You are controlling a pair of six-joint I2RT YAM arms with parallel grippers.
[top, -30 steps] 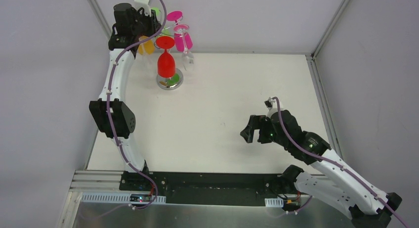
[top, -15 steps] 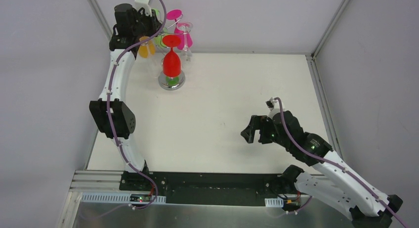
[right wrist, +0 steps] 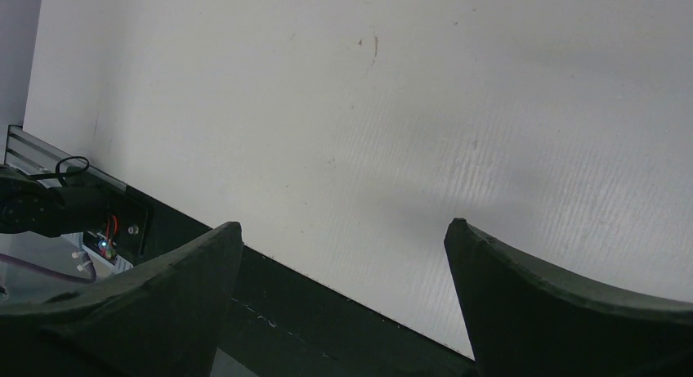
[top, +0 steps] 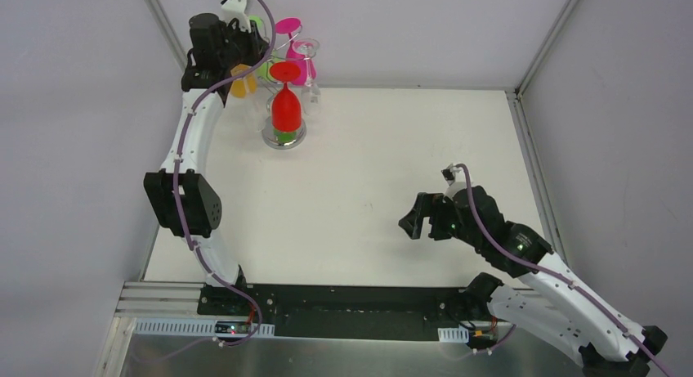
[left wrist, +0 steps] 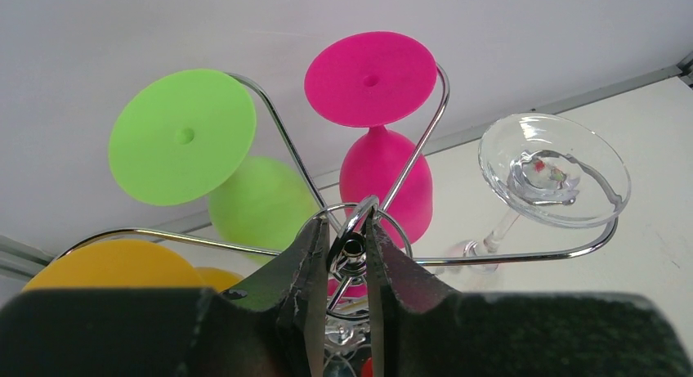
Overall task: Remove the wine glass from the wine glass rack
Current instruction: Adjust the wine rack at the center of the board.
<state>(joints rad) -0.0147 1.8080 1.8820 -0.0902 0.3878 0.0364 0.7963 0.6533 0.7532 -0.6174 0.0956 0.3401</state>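
The chrome wine glass rack (top: 283, 136) stands at the table's far left corner. Red (top: 286, 107), pink (top: 304, 66), orange (top: 243, 81), green and clear (top: 306, 46) wine glasses hang upside down from it. My left gripper (top: 255, 51) is above the rack. In the left wrist view it (left wrist: 347, 230) is shut on the rack's top ring (left wrist: 351, 246), with the green (left wrist: 181, 136), pink (left wrist: 370, 66), clear (left wrist: 554, 168) and orange (left wrist: 114, 267) glasses around it. My right gripper (top: 417, 222) is open and empty over bare table (right wrist: 343, 223), far from the rack.
Grey walls and metal frame posts (top: 163, 25) close in right behind and left of the rack. The white table (top: 392, 148) stretches between the rack and the right arm. A black base strip (top: 343, 307) runs along the near edge.
The left gripper has shifted slightly back with the rack's top in it. The rack has straightened, and the red glass has swung right toward the stem. The right arm barely moved.
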